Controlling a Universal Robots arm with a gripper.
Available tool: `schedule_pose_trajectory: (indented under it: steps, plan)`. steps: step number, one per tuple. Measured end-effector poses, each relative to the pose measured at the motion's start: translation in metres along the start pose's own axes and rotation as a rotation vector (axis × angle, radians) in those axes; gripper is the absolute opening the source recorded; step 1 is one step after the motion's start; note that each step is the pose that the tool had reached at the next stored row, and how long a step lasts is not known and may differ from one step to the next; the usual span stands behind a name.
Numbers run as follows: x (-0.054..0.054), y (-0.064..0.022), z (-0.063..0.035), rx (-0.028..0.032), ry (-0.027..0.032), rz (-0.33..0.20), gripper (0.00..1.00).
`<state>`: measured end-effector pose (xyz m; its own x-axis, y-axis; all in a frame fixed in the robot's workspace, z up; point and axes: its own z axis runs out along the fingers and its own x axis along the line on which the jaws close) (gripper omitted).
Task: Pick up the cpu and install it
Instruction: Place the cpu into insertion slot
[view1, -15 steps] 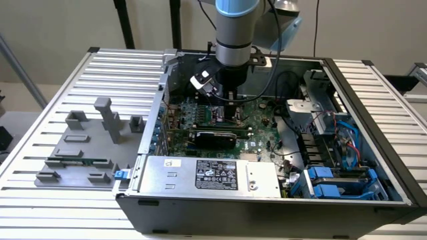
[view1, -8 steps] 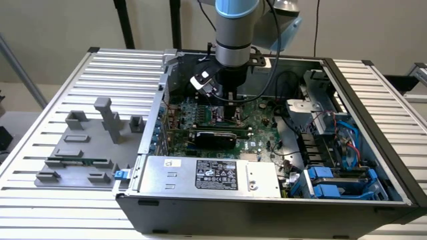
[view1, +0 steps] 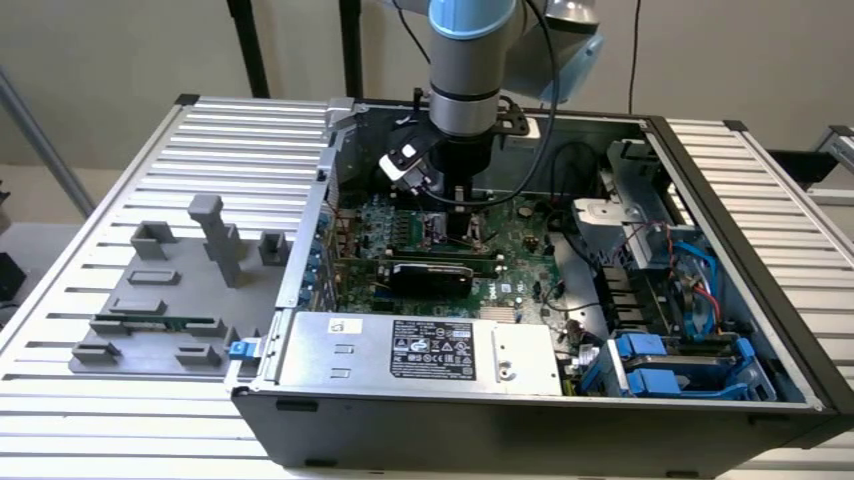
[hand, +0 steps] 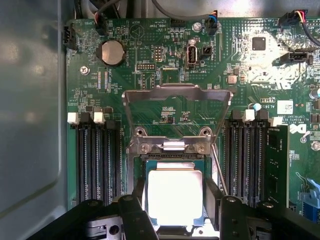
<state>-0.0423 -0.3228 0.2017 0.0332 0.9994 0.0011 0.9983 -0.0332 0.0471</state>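
Arm: the arm (view1: 467, 90) reaches straight down into the open computer case (view1: 701, 190), toward its far edge; the case stands on the slatted table (view1: 240, 130)
Gripper: the gripper (hand: 175, 201) is partly spread; its two black fingers (hand: 214, 200) press against opposite edges of the cpu (hand: 175, 192), holding it
Cpu: at the socket, mid-motherboard (hand: 150, 40), between the two banks of memory slots (hand: 97, 160); just beside the hinge of the raised metal load plate (hand: 177, 94); whether it is fully seated I cannot tell
Fixture: grey block (view1: 167, 300) by the table's edge on the exterior view's left
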Motion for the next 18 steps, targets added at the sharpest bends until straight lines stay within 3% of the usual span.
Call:
schedule_pose_trajectory:
  steps: [3, 9, 13, 18]
  plan:
    - [0.0011, -0.0001, 0.0005, -0.0004, -0.0112, 0.000, 0.55]
    - [0.0039, -0.0003, 0.0022, -0.0006, -0.0148, 0.000, 0.55]
    - [0.0049, -0.0003, 0.0035, -0.0006, -0.0205, 0.000, 0.55]
    - [0.0054, -0.0004, 0.0047, -0.0006, -0.0220, 0.000, 0.55]
